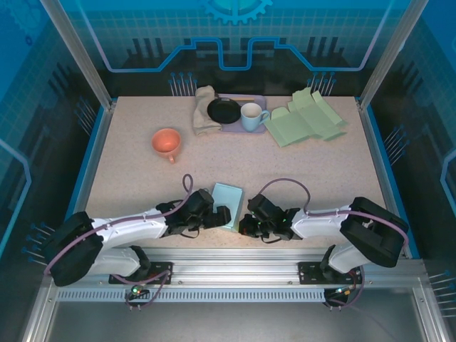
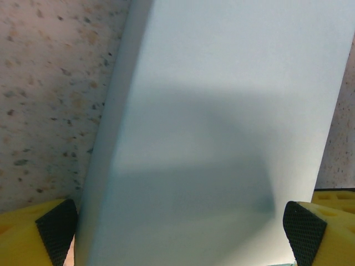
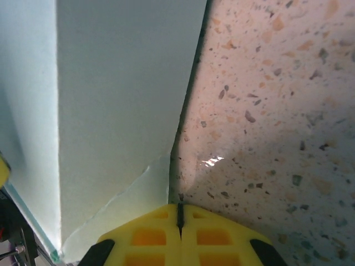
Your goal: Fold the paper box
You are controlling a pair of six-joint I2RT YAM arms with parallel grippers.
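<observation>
The paper box (image 1: 228,204), pale blue-green, stands on the table near the front edge between the two arms. My left gripper (image 1: 219,216) is open and straddles the box (image 2: 222,111). Its black pads (image 2: 55,230) stand wide apart at the two sides of the box, and I cannot tell whether they touch it. My right gripper (image 1: 247,224) is shut with nothing between its fingers. Its yellow fingertips (image 3: 178,209) rest low on the table at the bottom corner of the box's wall (image 3: 122,100), where a small creased flap (image 3: 133,194) shows.
At the back of the table lie a flat stack of unfolded green paper boxes (image 1: 308,118), a light blue mug (image 1: 251,116) and a black dish (image 1: 224,110) on a purple tray (image 1: 256,100), and a beige cloth (image 1: 204,110). An orange cup (image 1: 167,142) sits mid-left.
</observation>
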